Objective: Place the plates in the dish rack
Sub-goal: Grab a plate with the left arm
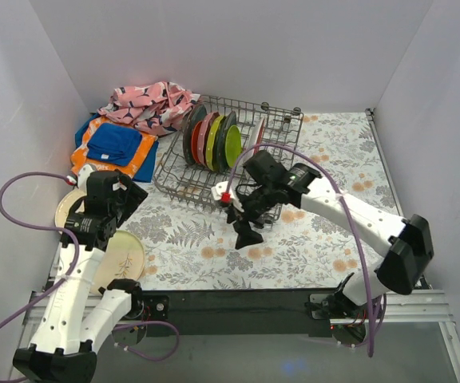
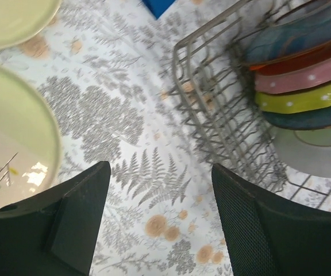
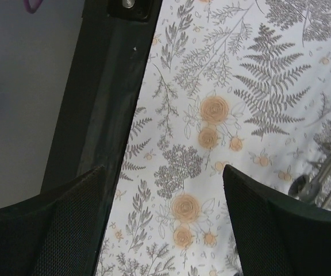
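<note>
rack (image 1: 282, 132): dark wire, upright tines, far centre on the flower-printed desk (image 1: 310, 239).
racked plates (image 1: 212, 140): glazed rounds stood on edge, far left rows.
loose plates (image 1: 126, 257): two cream rounds laid flat at the near left edge.
left claw (image 2: 161, 169): spread, empty, over a cream rim.
right claw (image 3: 162, 169): spread, empty, near the rack's near edge.

- White tablecloth (image 3: 171, 86) under the right claw (image 3: 162, 169), printed with grey ferns and orange blooms.
- Cream plate (image 2: 16, 132) with a thin sprig, just left of the left claw (image 2: 160, 169).
- Racked plates (image 2: 303, 80) ahead-right of it: blue-grey, red, pink with white dots, lime with pale dots, blue-grey again.
- Dark grey wire dish rack (image 2: 211, 121).
- Black fingers (image 3: 50, 230) on either claw.
</note>
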You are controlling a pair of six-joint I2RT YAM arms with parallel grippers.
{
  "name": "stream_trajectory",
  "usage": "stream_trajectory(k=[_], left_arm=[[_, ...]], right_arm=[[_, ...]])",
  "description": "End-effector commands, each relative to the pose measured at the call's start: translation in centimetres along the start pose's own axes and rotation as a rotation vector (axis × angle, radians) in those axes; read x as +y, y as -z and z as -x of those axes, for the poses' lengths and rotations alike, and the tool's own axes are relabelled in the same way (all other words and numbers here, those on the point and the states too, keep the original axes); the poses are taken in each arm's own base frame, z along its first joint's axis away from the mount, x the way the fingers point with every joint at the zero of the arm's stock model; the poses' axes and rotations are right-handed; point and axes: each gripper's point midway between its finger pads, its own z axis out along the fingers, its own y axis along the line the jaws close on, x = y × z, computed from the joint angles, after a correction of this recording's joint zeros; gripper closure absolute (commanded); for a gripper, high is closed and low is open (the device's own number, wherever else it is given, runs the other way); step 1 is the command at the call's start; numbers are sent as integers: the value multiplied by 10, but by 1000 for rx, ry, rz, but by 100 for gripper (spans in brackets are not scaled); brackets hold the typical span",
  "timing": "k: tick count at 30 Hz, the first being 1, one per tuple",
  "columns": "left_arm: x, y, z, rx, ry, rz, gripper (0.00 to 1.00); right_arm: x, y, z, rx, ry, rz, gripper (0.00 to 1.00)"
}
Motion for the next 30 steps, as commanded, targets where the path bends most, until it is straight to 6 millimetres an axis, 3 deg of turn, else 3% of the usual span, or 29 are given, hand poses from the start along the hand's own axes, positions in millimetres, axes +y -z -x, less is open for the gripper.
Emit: stream_trajectory(k=[1, 5, 10, 15, 20, 23, 29, 30], left_arm=[[59, -14, -45, 152, 18, 277, 31], [78, -34, -63, 201, 38, 399, 36], [102, -50, -80, 264, 25, 590, 41], [129, -65, -101, 337, -16, 756, 43], [138, -78, -103, 339, -66, 807, 48], [141, -84, -103, 352, -105, 836, 51], [156, -91, -111, 407, -192, 900, 53], [156, -92, -112, 414, -195, 902, 57]], right_arm=[[-18, -11, 35, -8, 10, -7, 13], [-36, -13, 35, 23, 12, -58, 13], [-37, -4, 19, 65, 18, -116, 13], [-42, 22, -3, 56, -44, -190, 12], [-56, 57, -11, -7, -117, -273, 12], [-59, 68, -13, -30, -140, -301, 12], [-57, 78, -18, -63, -179, -324, 12], [-57, 78, -19, -67, -178, -328, 12]])
